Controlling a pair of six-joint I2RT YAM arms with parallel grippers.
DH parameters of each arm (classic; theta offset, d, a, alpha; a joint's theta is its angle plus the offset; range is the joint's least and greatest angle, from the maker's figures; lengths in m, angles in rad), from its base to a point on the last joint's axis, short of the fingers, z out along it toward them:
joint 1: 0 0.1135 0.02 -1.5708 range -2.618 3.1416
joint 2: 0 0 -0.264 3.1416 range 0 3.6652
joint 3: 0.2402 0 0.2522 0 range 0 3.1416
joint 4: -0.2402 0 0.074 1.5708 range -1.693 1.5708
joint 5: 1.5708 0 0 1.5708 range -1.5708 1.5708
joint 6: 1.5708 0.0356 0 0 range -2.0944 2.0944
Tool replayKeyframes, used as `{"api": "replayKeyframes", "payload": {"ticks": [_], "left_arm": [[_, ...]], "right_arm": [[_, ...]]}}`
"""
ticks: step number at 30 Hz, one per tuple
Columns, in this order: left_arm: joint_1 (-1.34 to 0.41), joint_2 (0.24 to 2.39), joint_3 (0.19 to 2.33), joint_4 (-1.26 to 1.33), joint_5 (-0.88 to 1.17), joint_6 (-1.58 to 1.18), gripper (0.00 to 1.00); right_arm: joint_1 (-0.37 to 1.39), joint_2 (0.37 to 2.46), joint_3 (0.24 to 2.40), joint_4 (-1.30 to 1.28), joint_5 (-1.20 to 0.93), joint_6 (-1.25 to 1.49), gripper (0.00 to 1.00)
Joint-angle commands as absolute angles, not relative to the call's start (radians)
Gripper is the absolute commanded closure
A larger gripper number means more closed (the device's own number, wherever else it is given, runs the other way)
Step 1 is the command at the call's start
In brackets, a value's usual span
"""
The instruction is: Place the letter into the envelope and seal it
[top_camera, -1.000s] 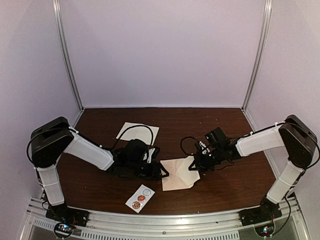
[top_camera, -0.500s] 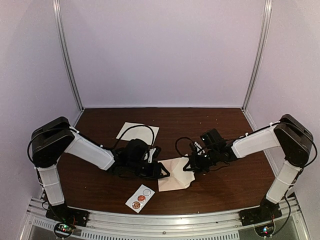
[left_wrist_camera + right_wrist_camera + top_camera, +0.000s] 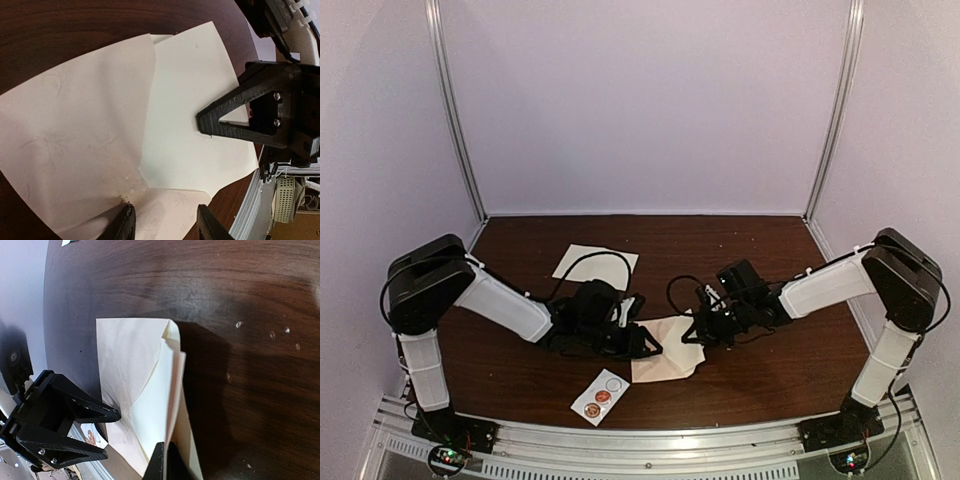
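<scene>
Print first: the strip (image 3: 601, 397) near the front edge of the counter (image 3: 770, 385) carries three round stickers, two reddish, one pale, all too small to read. Both arms reach low toward the middle, forearms close over the wood, grippers facing each other across the envelope (image 3: 665, 362), which lies front and centre between them. The left gripper (image 3: 648, 346) is spread, one finger at the envelope's left edge. The right gripper (image 3: 692, 338) is pressed together and pinching a raised fold on the envelope's right side — that edge lifts off the wood and throws a shadow. A lighter layer shows beside the pinkish one — letter or flap, I can't tell. A sheet (image 3: 610, 268) lies behind the left arm, with a cable crossing it.
</scene>
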State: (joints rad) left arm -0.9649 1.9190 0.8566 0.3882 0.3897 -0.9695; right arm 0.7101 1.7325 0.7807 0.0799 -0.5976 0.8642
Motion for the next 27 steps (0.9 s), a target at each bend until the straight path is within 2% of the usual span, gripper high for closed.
{"api": "replayKeyframes", "payload": {"ticks": [1,9,13,23,27], "left_arm": [[-0.971,1.936,0.846,0.442,0.401,-0.978,0.57],[-0.974,1.932,0.843,0.444,0.396,-0.975,0.59],[-0.974,1.861,0.867,0.368,0.331,-0.924,0.58],[-0.951,1.727,0.88,0.208,0.217,-0.857,0.53],[-0.945,1.739,0.836,0.218,0.226,-0.872,0.53]], "right_arm": [[0.726,1.754,0.799,0.123,-0.59,0.881,1.0],[0.742,1.765,0.808,0.131,-0.581,0.883,1.0],[0.741,1.752,0.821,0.08,-0.559,0.854,1.0],[0.738,1.701,0.85,-0.023,-0.53,0.792,0.74],[0.734,1.687,0.848,-0.048,-0.523,0.78,0.72]]}}
